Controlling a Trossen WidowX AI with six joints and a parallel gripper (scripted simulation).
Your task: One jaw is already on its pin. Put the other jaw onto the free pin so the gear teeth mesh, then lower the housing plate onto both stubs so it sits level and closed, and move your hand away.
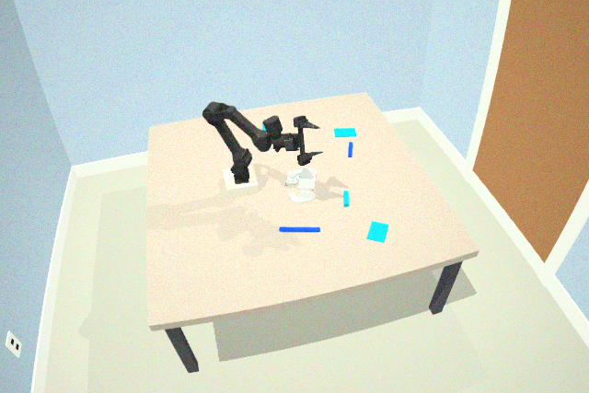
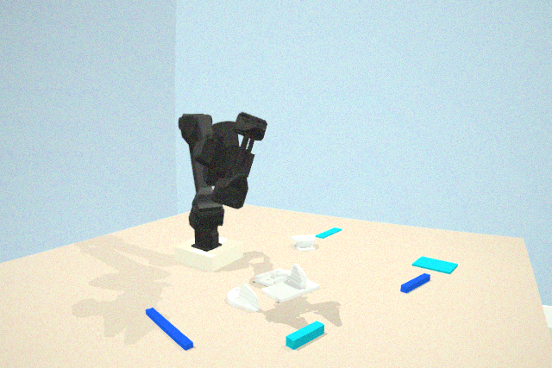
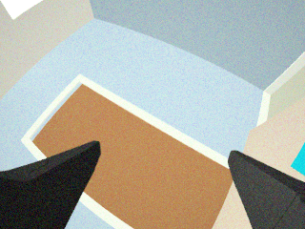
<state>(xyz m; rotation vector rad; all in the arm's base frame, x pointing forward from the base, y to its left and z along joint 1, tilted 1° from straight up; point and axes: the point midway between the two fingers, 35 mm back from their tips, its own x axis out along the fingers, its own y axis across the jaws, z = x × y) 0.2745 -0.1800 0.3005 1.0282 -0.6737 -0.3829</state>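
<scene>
From the top, the black arm (image 1: 247, 127) (image 2: 200, 168) bends up high, and its hand (image 1: 311, 140) (image 2: 246, 161) (image 3: 166, 153) points right above the desk (image 1: 213, 255) (image 2: 111, 310). Near the middle sit white parts (image 1: 306, 179) (image 2: 291, 288). From outside, I count two blue bars (image 1: 299, 229) (image 2: 169, 329) and one thick teal bar (image 1: 346, 198) (image 2: 305, 335). In the wrist view, the hand is wide apart, holding nothing.

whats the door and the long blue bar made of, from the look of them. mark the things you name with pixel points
The door (image 1: 537, 108) (image 3: 129, 148) looks like wood or painted board, matte: flat orange-brown, no visible grain. The long blue bar (image 1: 299, 229) (image 2: 169, 328) could be plastic or painted wood: even colour, crisp edges, no strong shine.
</scene>
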